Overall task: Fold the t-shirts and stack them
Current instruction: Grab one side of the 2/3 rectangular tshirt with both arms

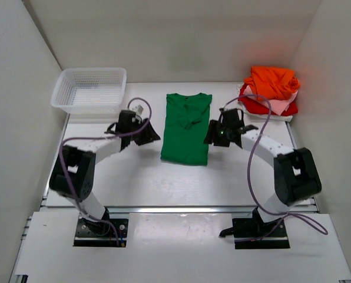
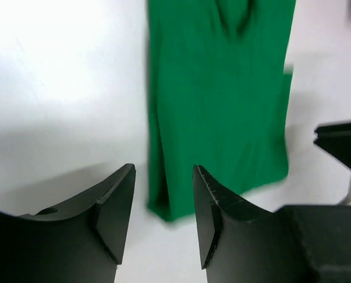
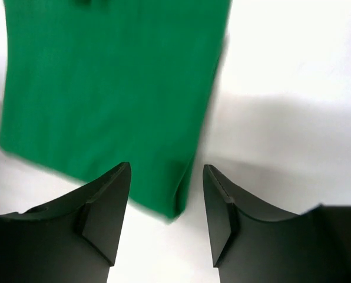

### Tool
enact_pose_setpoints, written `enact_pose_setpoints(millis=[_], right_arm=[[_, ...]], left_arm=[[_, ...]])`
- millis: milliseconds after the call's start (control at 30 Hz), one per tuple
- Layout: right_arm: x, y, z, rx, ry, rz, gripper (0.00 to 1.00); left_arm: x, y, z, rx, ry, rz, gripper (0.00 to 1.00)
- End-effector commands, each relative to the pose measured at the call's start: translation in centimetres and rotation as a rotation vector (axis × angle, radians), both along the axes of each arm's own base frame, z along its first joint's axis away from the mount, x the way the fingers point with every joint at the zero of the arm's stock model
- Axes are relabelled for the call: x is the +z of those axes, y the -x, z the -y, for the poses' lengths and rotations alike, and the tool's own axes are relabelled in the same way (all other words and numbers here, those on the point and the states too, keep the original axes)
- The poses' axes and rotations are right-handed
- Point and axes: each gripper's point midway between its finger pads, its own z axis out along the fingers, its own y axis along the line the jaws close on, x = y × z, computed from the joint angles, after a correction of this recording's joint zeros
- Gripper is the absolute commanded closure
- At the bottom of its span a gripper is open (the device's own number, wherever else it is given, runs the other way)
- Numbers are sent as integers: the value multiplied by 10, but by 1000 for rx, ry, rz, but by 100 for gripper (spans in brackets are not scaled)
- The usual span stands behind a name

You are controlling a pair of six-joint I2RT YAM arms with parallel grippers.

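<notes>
A bright green t-shirt (image 1: 186, 127) lies flat mid-table, sleeves folded in, forming a long narrow strip with the neck at the far end. My left gripper (image 1: 153, 136) hovers open just left of its lower half; the shirt's near left corner (image 2: 164, 209) shows between the jaws. My right gripper (image 1: 212, 137) hovers open just right of the shirt; its near right corner (image 3: 178, 206) shows between the jaws. Neither holds cloth. A pile of orange, pale pink and red shirts (image 1: 270, 89) sits at the far right.
A white mesh basket (image 1: 91, 89) stands at the far left. White walls close in the table on left, back and right. The right gripper's black body shows at the edge of the left wrist view (image 2: 343, 144).
</notes>
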Motion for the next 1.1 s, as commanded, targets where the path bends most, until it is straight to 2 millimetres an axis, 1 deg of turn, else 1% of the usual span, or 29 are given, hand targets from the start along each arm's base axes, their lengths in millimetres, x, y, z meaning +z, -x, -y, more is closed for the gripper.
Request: enact_pose_setpoints(millis=[0, 33, 67, 100, 133, 167, 200, 300, 333, 367, 400, 433, 533, 567, 600, 700, 733, 767, 800, 833, 867, 900, 933, 967, 1000, 1033, 1067], right_arm=[[2, 29, -17, -75, -27, 69, 51], [-2, 41, -17, -99, -37, 60, 51], [-4, 51, -22, -96, -29, 76, 51], [-7, 55, -23, -116, -3, 102, 51], [-6, 60, -29, -111, -18, 109, 51], [-7, 62, -31, -119, -27, 105, 51], [-14, 66, -30, -122, -22, 92, 49], [-23, 67, -30, -126, -10, 65, 49], [-25, 66, -33, -117, -16, 63, 48], [-30, 70, -34, -111, -13, 45, 49], [-29, 68, -35, -108, -23, 47, 49], [-37, 70, -36, -103, -20, 29, 49], [-49, 75, -37, -105, -9, -1, 51], [-50, 75, -37, -113, -20, -4, 52], [-57, 80, -37, -108, -1, -22, 52], [-64, 86, -35, -140, 6, -41, 52], [-67, 88, -36, -138, 4, -45, 53], [-70, 88, -34, -149, 4, -49, 55], [-76, 93, -32, -143, 15, -70, 66], [-77, 93, -33, -136, 18, -67, 83], [-80, 94, -30, -132, 29, -74, 93], [-82, 96, -31, -130, 33, -83, 100], [-83, 100, -30, -116, 44, -93, 100], [-82, 104, -29, -103, 52, -95, 100], [-78, 106, -29, -92, 52, -88, 100], [-73, 115, -32, -63, 40, -92, 100], [-73, 121, -31, -50, 41, -109, 100]], left_arm=[[16, 40, 22, -28, -27, 122, 45], [14, 52, 27, -21, -41, 142, 45], [9, 63, 34, -35, -47, 152, 45], [11, 64, 33, -8, -62, 176, 44], [11, 67, 34, 11, -75, 204, 45], [8, 72, 36, 17, -74, 211, 44], [11, 68, 33, 46, -82, 231, 43], [6, 63, 31, 61, -89, 224, 42], [-4, 63, 30, 60, -111, 203, 42], [-8, 63, 29, 55, -127, 197, 43], [-10, 62, 29, 56, -133, 201, 43], [-13, 61, 28, 61, -132, 193, 44], [-28, 65, 32, 47, -132, 150, 44], [-37, 70, 36, 34, -138, 128, 44], [-38, 70, 38, 30, -133, 124, 44], [-43, 80, 49, 32, -92, 97, 46], [-46, 83, 48, 44, -90, 88, 47], [-46, 86, 51, 41, -83, 85, 48], [-47, 88, 55, 32, -80, 82, 49], [-49, 89, 57, 24, -85, 76, 58], [-56, 94, 57, 13, -95, 54, 74], [-58, 96, 56, 12, -100, 35, 80], [-57, 97, 56, 8, -102, 33, 94], [-59, 101, 53, 3, -108, 20, 100], [-60, 108, 45, 14, -118, -2, 100], [-62, 116, 42, 9, -123, -10, 100], [-57, 124, 40, -2, -125, -9, 100]])
